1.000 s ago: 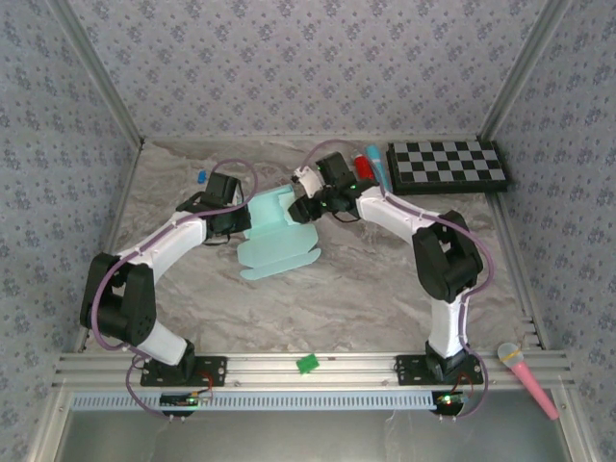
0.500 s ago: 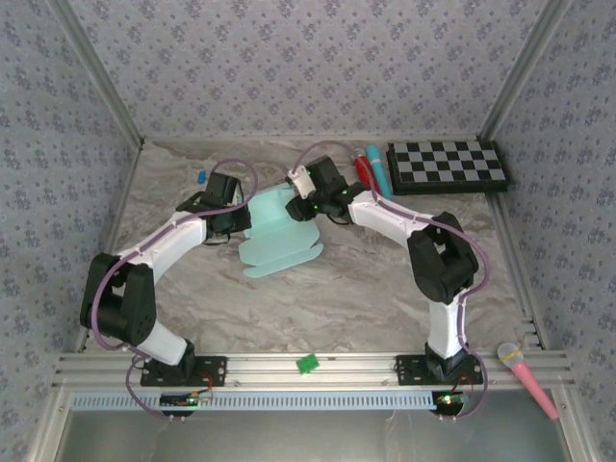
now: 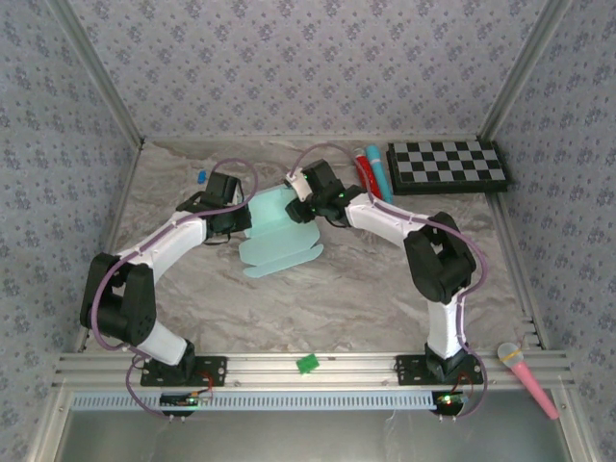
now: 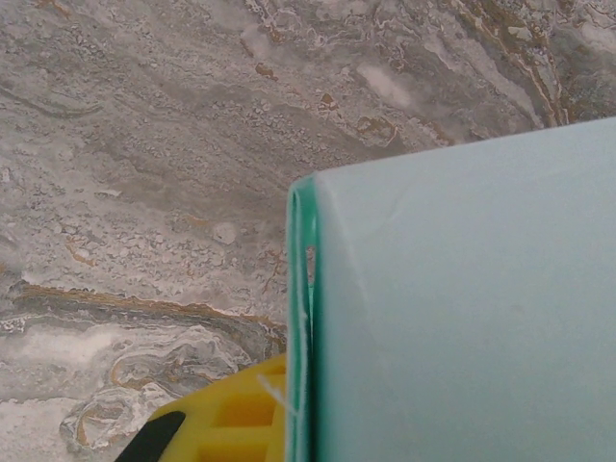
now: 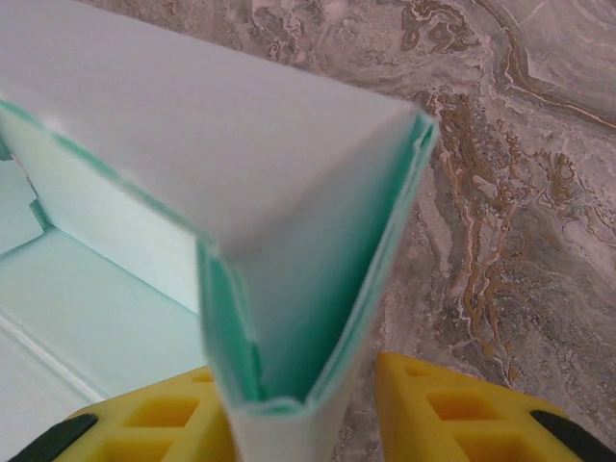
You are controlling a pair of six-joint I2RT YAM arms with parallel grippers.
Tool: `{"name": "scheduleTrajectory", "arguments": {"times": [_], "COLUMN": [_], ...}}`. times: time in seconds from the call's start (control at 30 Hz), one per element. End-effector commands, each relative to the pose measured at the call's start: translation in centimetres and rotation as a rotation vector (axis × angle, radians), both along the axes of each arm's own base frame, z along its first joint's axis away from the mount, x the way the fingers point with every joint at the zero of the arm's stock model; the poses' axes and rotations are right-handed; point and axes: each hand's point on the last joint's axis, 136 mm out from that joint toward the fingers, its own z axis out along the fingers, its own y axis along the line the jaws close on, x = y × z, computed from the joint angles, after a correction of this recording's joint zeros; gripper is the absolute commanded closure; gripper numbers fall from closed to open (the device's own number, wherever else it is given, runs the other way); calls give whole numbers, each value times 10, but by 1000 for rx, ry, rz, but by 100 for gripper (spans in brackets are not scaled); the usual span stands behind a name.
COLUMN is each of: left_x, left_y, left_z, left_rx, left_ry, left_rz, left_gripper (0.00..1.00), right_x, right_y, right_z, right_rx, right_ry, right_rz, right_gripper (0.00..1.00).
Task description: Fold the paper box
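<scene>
A pale aqua-blue thin-card paper box (image 3: 279,236), partly folded, lies on the marbled table (image 3: 385,279), well left of a black-and-white checkerboard (image 3: 448,166). The right hand (image 3: 306,204), on the box's checkerboard side, straddles an upright doubled wall. Its yellow fingers (image 5: 452,419) are released, with a sliver of gap showing. The left hand (image 3: 234,219) pinches the edge away from the checkerboard.

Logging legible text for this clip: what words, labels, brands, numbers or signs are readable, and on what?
No text can be read.
Paper box: plain aqua card, no print, also up close in both wrist views.
Checkerboard: black and white squares, no characters.
Green piece on the front rail: too small to tell.
</scene>
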Motion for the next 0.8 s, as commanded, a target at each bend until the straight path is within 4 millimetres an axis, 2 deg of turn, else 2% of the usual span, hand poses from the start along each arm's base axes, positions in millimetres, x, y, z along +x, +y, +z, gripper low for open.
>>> {"name": "scheduleTrajectory", "arguments": {"times": [0.0,0.53,0.77], "left_x": [7,7,6], "left_y": [-12,-11,-12], "left_z": [25,24,24], "left_rx": [-50,-50,-49], "left_ry": [-56,-56,-51], "left_rz": [-31,-28,-30], "left_gripper": [100,100,100], "right_x": [1,12,22], "right_y": [-5,-19,-32], "right_z": [-17,-28,-28], "right_rx": [-45,-139,-196], "right_ry": [17,-7,-48], "right_rz": [-13,-98,-205], "right_gripper": [60,67,75]}}
